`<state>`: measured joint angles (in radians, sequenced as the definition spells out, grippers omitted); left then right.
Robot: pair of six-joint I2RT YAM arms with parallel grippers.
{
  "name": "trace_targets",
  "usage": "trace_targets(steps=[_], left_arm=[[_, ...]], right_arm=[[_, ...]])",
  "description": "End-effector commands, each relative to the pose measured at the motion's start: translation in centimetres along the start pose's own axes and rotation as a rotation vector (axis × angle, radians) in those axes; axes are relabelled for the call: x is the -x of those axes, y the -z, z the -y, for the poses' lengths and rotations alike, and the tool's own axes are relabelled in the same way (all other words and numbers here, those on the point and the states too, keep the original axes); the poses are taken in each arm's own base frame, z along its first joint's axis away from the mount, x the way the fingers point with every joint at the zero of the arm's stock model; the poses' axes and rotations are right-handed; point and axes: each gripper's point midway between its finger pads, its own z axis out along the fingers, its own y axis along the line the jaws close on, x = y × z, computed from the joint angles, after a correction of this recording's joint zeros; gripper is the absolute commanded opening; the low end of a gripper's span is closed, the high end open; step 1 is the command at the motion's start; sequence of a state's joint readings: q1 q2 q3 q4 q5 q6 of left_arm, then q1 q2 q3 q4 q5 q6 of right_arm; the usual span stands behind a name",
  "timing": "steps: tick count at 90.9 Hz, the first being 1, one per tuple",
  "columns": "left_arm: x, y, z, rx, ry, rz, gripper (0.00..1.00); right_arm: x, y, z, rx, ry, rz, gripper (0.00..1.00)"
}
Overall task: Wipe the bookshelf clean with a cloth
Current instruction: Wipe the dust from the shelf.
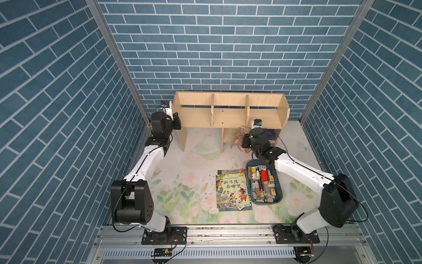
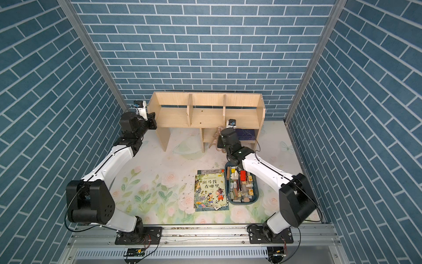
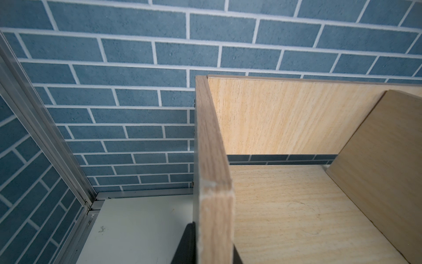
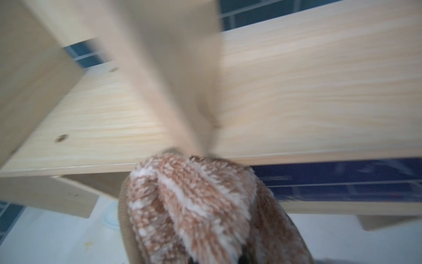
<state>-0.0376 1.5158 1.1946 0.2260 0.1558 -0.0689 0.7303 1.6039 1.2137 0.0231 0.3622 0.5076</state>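
Note:
The light-wood bookshelf [image 1: 228, 114] [image 2: 205, 116] stands against the back wall. My left gripper [image 1: 177, 121] [image 3: 214, 246] is shut on its left side panel [image 3: 214, 182], with a dark finger [image 3: 186, 244] on the panel's outer face. The striped brown-pink and cream cloth [image 1: 239, 137] [image 2: 215, 137] [image 4: 194, 205] hangs bunched from my right gripper [image 4: 217, 256], which is shut on it. The cloth's top touches the front edge of the main shelf board [image 4: 296, 91] at the foot of the right divider. The cloth covers the right fingertips.
A picture book [image 1: 233, 188] lies flat on the floral mat, beside a teal tray [image 1: 281, 194] full of stationery. A dark blue book [image 1: 270, 134] sits on the small lower shelf. Dark crumbs speckle the mat. Brick-patterned walls close in on three sides.

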Motion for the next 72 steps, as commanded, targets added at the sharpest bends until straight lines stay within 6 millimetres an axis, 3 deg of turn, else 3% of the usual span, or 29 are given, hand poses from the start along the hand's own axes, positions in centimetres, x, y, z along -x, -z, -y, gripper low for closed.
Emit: trace_targets(steps=[1,7,12,34,46,72], left_arm=[[-5.6,1.0,4.6,-0.188,0.129,-0.199,0.00],[-5.6,1.1,4.6,-0.185,0.135,-0.195,0.00],[-5.7,1.1,4.5,-0.175,0.138,-0.200,0.00],[-5.8,1.1,4.1,-0.150,0.149,-0.205,0.00],[-6.5,0.8,3.9,-0.138,0.153,-0.221,0.00],[-6.5,0.7,3.7,-0.129,0.148,-0.222,0.00]], right_arm=[[0.3,-1.3,-5.3,0.078,0.024,0.032,0.00],[-1.0,-2.2,-7.5,0.094,0.057,0.018,0.00],[-2.8,-3.3,-8.0,0.081,0.075,-0.012,0.00],[-9.0,-6.2,-5.4,0.007,0.095,-0.119,0.00],[-10.0,-6.4,-0.9,-0.057,0.038,-0.138,0.00],[-9.0,-2.4,10.8,-0.233,-0.086,-0.095,0.00]])
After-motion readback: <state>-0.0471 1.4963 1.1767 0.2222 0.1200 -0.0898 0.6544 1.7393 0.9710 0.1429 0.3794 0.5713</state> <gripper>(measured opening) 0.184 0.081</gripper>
